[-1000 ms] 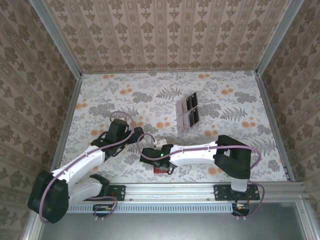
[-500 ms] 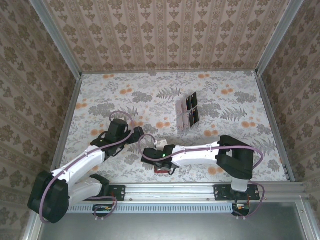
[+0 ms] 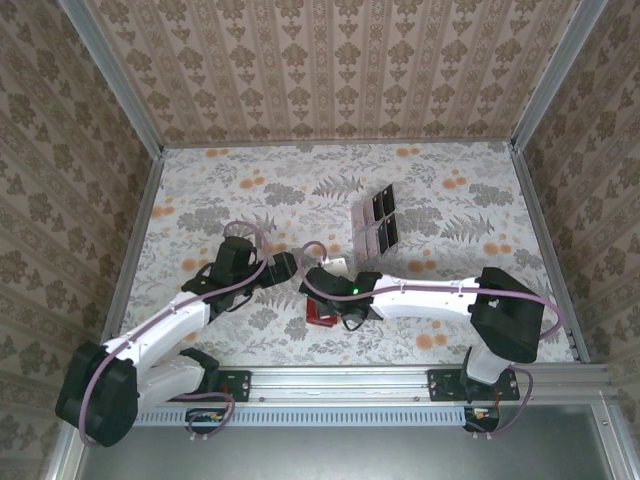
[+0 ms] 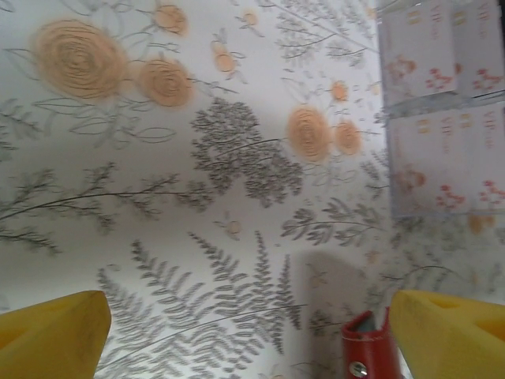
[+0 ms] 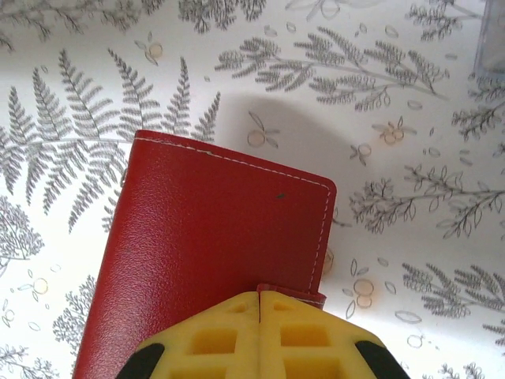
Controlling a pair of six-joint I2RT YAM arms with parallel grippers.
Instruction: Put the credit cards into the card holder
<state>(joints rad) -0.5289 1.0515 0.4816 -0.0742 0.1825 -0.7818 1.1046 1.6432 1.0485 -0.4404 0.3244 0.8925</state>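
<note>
The red card holder [image 5: 213, 237] hangs tilted just above the table, casting a shadow. My right gripper [image 5: 259, 296] is shut on its snap-tab edge, fingers pressed together. From above, the card holder [image 3: 320, 314] sits below the right gripper [image 3: 345, 303]. My left gripper [image 3: 285, 268] stands wide open just left of it. In the left wrist view a corner of the card holder [image 4: 367, 347] shows beside the right-hand finger [image 4: 450, 332], and nothing lies between the fingers. Dark credit cards [image 3: 386, 206] stand in a clear rack further back.
The clear plastic rack [image 3: 375, 228] stands at the middle of the floral table, its near end in the left wrist view [image 4: 442, 118]. Patterned walls enclose the table on three sides. Both arm bases sit on the rail at the near edge.
The right gripper has shut on the card holder and carried it away from the near edge, toward the left gripper. The right elbow has swung out to the right. The left arm has barely moved.
</note>
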